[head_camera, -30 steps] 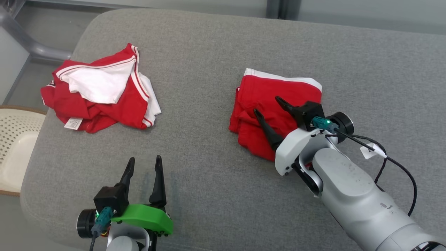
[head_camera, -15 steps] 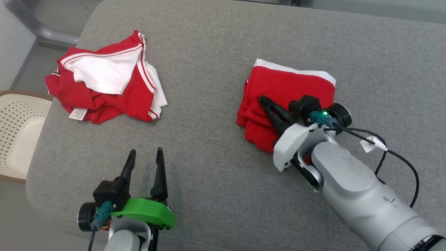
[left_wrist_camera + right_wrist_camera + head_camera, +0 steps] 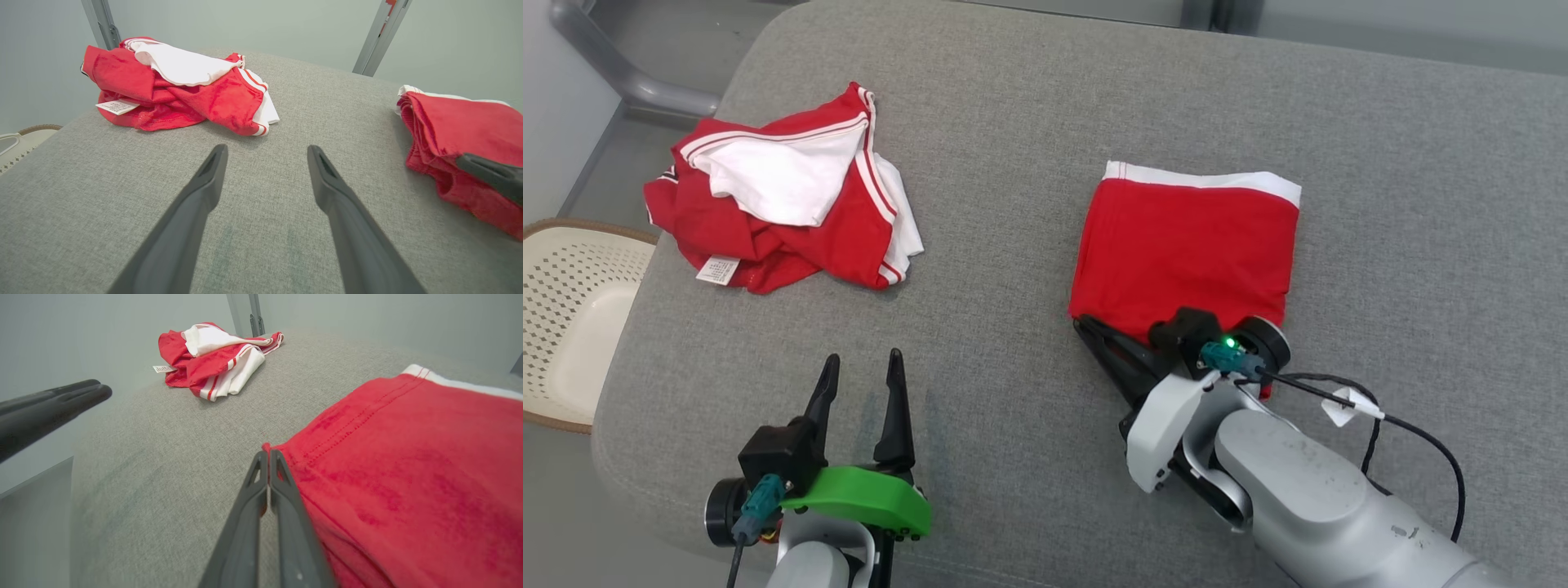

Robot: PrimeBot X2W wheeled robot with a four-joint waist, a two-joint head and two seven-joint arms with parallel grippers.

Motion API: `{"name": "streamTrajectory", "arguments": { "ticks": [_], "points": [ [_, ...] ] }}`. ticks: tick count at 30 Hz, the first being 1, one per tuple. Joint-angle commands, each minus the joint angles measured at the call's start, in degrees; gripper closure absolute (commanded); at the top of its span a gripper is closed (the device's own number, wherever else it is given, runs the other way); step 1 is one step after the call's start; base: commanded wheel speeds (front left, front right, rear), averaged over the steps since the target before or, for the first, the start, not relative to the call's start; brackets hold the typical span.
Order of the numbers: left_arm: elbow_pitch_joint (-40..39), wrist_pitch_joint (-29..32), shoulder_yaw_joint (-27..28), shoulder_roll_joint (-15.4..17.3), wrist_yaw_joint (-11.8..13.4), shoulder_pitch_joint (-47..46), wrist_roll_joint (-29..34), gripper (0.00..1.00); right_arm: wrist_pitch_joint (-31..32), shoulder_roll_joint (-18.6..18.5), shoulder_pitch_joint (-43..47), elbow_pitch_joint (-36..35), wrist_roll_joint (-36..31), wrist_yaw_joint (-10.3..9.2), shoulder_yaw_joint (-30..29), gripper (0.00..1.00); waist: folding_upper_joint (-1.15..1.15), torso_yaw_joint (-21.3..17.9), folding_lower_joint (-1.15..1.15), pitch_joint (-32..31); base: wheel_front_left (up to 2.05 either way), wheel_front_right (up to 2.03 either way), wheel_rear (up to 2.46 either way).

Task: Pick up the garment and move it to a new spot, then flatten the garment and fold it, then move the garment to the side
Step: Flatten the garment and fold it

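At near-left corner of folded garment (image 3: 1184,245) | right tool (image 3: 1082,324) pressed together, pinching hem, likely to drag it aside | left tool (image 3: 863,356) spread, idle, well left of garment

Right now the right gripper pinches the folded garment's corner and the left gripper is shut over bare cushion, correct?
No: the left gripper is open, jaws apart over bare cushion, per the left wrist view. The right gripper does pinch the folded garment.
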Motion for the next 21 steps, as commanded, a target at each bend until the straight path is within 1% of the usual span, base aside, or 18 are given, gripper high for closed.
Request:
{"name": "streamTrajectory", "arguments": {
  "ticks": [1,2,3,4,8,9,11,13,21],
  "points": [
    [0.2,0.0,0.2,0.2,-0.2,0.5,0.1,0.0,-0.2,-0.2,0.8,0.7,0.5,-0.02,0.6,1.0,0.0,-0.1,0.0,-0.1,0.0,0.0,0.0],
    [0.2,0.0,0.2,0.2,-0.1,0.5,0.1,0.0,-0.2,-0.2,1.0,1.3,0.6,-0.02,0.6,0.85,0.0,-0.1,0.0,-0.1,0.0,0.0,0.0],
    [0.2,0.0,0.1,0.2,0.1,0.4,0.1,0.0,-0.2,-0.1,1.2,2.0,0.3,-0.02,1.0,0.21,0.0,-0.2,0.0,-0.2,0.0,0.0,0.0],
    [0.2,0.0,0.1,0.2,0.2,0.4,0.1,0.0,-0.2,0.2,1.6,2.3,0.2,-0.02,1.3,0.0,0.0,-0.3,0.0,-0.2,0.0,0.0,0.0],
    [0.2,0.0,0.7,0.2,0.0,0.5,1.0,0.0,-0.2,0.8,2.7,1.3,1.8,-0.03,1.9,0.0,0.0,-1.2,0.0,-0.8,0.0,0.0,0.0],
    [0.3,0.0,1.1,0.2,-0.2,0.8,1.3,0.0,-0.2,0.7,3.4,0.5,2.6,-0.03,1.7,0.0,0.0,-2.0,0.0,-1.3,0.0,0.0,0.0],
    [0.5,0.0,1.5,0.2,-0.2,0.9,1.7,0.0,-0.2,0.3,4.1,-0.3,3.1,-0.02,0.2,0.0,0.0,-2.9,0.0,-1.8,0.0,0.0,0.0],
    [0.3,0.0,1.8,0.2,-0.3,0.8,2.2,0.0,-0.2,-0.1,4.9,-1.3,2.9,-0.03,-2.7,0.0,0.0,-4.0,0.0,-2.2,0.0,0.0,0.0],
    [0.3,0.0,3.4,0.2,-0.8,1.3,3.9,0.0,-0.2,0.3,11.9,-7.8,-3.5,-0.02,-20.9,0.0,0.0,-8.8,0.0,-4.3,0.0,0.0,0.0]
  ]
}}
